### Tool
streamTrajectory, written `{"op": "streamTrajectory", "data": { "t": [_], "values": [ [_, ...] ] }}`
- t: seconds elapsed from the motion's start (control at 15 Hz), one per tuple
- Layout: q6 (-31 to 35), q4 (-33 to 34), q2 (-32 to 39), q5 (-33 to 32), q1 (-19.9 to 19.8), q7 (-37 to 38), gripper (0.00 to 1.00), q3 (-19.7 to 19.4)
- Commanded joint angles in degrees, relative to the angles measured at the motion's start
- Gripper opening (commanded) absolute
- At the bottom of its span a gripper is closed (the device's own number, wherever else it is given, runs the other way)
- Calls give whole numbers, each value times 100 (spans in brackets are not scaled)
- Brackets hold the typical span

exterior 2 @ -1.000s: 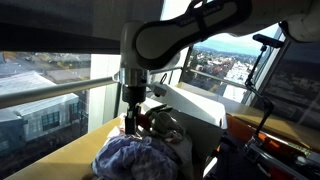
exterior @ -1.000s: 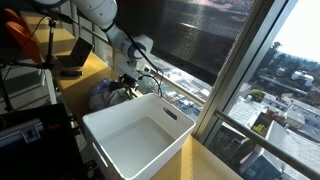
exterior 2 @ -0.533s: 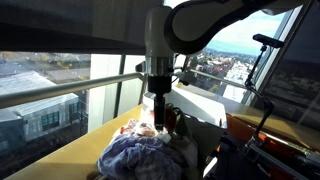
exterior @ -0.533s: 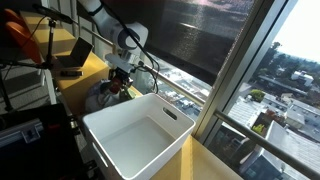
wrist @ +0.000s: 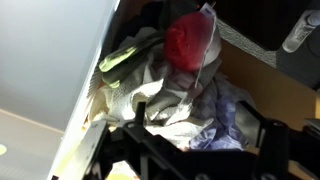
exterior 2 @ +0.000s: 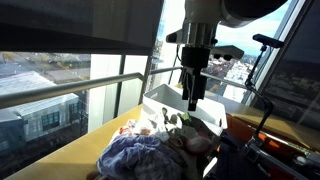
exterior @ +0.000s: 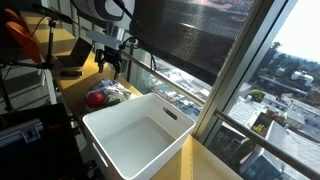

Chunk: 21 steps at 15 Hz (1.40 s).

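The fingers (exterior 2: pixel 189 98) are seen spread apart in an exterior view, hung above the tabletop (exterior: pixel 84 76), and nothing is held between them; no cloth is touched. The pile of clothes (exterior: pixel 108 94) is found on the tabletop just beside the white bin (exterior: pixel 165 155), directly below the fingers, and it is shown as 1 loose heap in both exterior views. In the wrist view the pile (wrist: pixel 185 105) is seen from above: a red cloth (wrist: pixel 192 42) lies at its far side, pale and bluish pieces are crumpled under it, and a greenish piece is pressed against the bin wall (wrist: pixel 50 60). The inside of the bin is shown bare, so it is judged that no piece has been put into it and that the whole heap is left to be dealt with, piece by piece or in bunches. The pieces are tangled and overlapped, so a single one may be hard to separate, and a second may be dragged along. The bin's near rim stands higher than the heap and touches it, so it would have to be cleared by anything lifted across. The window rail (exterior 2: pixel 70 90) runs close behind the tabletop, and dark equipment with cables (exterior: pixel 40 45) is crowded at the other side.
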Motion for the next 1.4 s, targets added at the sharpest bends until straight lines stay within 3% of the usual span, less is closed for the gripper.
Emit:
{"op": "streamTrajectory", "data": {
  "t": [0.0,1.33],
  "values": [
    [223,-455,-514,-28,132,-108,100,-4],
    [295,-187,-354,-27,377,-27,100,26]
  ]
}}
